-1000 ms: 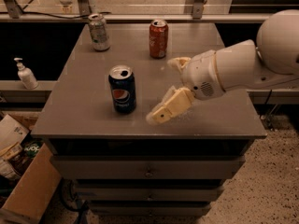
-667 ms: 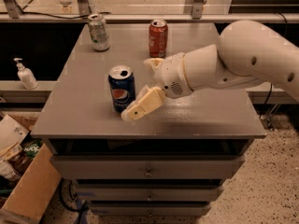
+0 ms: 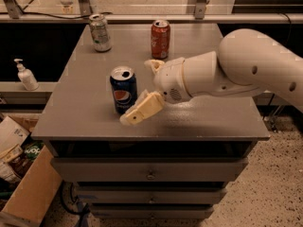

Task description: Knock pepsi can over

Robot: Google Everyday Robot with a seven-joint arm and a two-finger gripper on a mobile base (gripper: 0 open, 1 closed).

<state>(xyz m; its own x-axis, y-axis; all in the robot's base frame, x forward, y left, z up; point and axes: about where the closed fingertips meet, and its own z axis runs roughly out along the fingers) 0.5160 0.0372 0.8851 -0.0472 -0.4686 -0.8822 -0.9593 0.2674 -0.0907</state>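
The pepsi can (image 3: 123, 90) is dark blue with a round red-white-blue logo and a silver top. It stands upright near the front left of the grey cabinet top (image 3: 203, 112). My gripper (image 3: 141, 91) is just right of the can, low over the surface, and open. Its lower cream finger (image 3: 142, 109) lies against the can's lower right side. The other finger (image 3: 154, 65) shows behind it, apart from the can. The white arm reaches in from the right.
An orange-red can (image 3: 160, 39) and a silver-grey can (image 3: 100, 32) stand upright at the back of the cabinet top. A soap dispenser (image 3: 24, 74) stands on a ledge at left. Cardboard boxes (image 3: 23, 188) sit on the floor at lower left.
My gripper has moved left across the cabinet top, from well right of the pepsi can to right beside it. The can still stands upright.
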